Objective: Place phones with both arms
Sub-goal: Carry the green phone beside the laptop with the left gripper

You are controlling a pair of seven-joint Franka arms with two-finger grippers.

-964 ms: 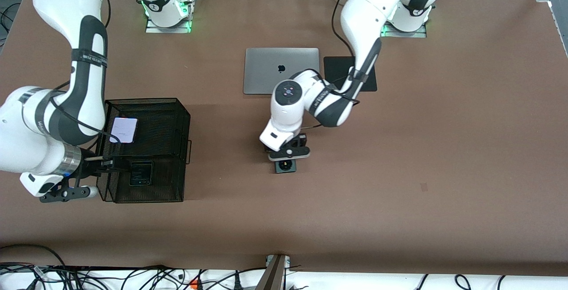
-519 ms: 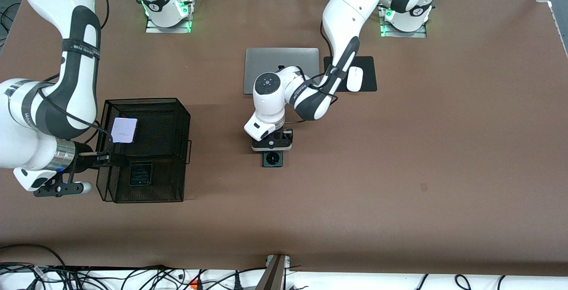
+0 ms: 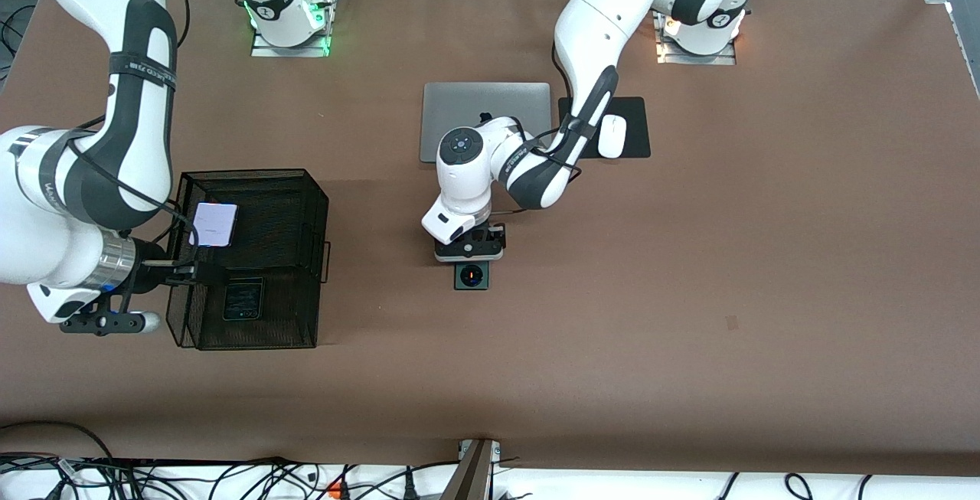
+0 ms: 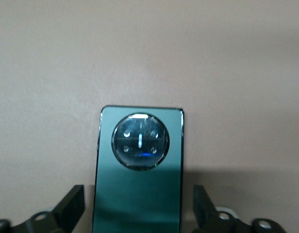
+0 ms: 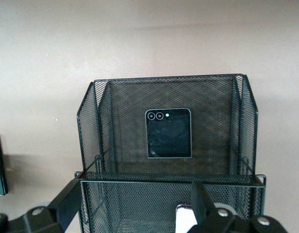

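The dark green phone (image 3: 470, 276) (image 4: 138, 170), with a round camera ring, lies flat on the brown table near its middle. My left gripper (image 3: 468, 252) (image 4: 138, 194) hangs low over it, open, one finger on each long side with a gap to the phone's edges. The lilac phone (image 3: 213, 224) (image 5: 184, 219) and the black phone (image 3: 243, 299) (image 5: 167, 140) lie in separate sections of a black mesh basket (image 3: 253, 174) (image 5: 168, 77). My right gripper (image 3: 184, 270) (image 5: 135, 190) is open and holds nothing, at the basket's wall toward the right arm's end.
A shut silver laptop (image 3: 485, 121) lies farther from the front camera than the green phone. Beside it, toward the left arm's end, a white mouse (image 3: 612, 136) rests on a black pad (image 3: 635, 113). Bare brown table surrounds the green phone.
The left arm shifted a little toward the right arm's end of the table and set the green phone down; its gripper is still opening wider. The right arm shifted slightly beside the basket.
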